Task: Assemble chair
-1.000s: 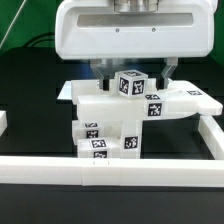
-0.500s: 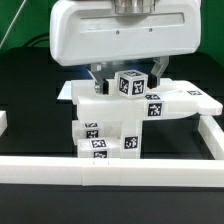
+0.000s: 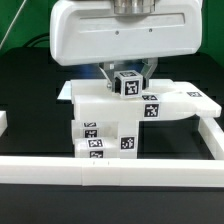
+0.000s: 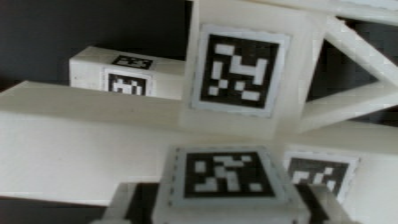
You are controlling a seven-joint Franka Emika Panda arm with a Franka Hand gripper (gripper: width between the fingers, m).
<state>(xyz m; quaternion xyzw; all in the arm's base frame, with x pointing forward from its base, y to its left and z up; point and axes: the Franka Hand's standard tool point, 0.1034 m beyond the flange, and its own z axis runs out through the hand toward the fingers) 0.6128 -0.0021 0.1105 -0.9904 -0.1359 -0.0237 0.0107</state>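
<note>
The partly joined chair (image 3: 120, 105) stands in the middle of the exterior view: a wide white seat block resting on tagged blocks (image 3: 100, 142). A short tagged leg bar (image 3: 128, 83) stands upright on the seat block. My gripper (image 3: 128, 78) hangs straight above it, with one finger on each side of the bar, shut on it. In the wrist view the bar's tagged end (image 4: 228, 172) sits between my fingers (image 4: 134, 203), with the gripper (image 4: 228, 208) around it. Beyond it lie the X-braced frame (image 4: 240, 65) and another tagged block (image 4: 121, 75).
A long plain white border rail (image 3: 110, 170) runs along the front and another (image 3: 214, 135) along the exterior view's right. A short rail end (image 3: 3, 122) shows at the left edge. The table is black.
My gripper has turned about its vertical axis and then closed on the leg bar. The fingers look closer together and the bar's tag faces a slightly different way. The chair has shifted slightly to the left.
</note>
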